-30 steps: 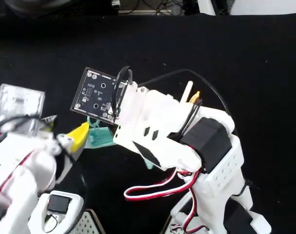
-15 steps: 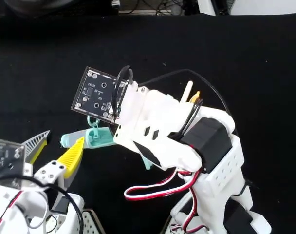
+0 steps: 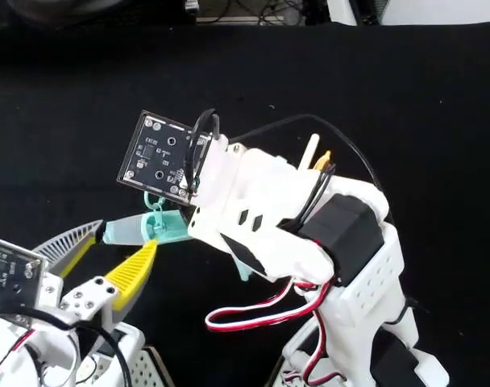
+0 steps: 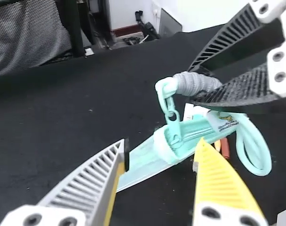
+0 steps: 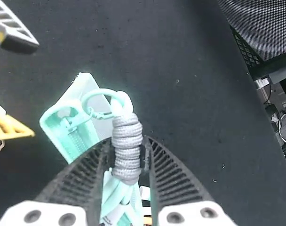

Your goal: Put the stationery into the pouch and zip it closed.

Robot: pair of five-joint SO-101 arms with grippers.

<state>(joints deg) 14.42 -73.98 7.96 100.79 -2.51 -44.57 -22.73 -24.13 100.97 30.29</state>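
- Your right claw [image 5: 127, 147] was clenched on the grey pull cord [image 5: 126, 127] of the pouch [image 4: 143, 162].
- Your left claw [image 4: 160, 145] stood spread astride it.
- Some stationery [image 4: 224, 147] showed at its far end; zipping looked unfinished.

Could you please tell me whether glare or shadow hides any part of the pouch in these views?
High view: the brightly lit right arm, not glare, covers most of the pouch; the black table shows no clear shadows. Left wrist view: pouch evenly lit, the far wall washed out. Right wrist view: pale glow along the pouch's edge, zip teeth readable.
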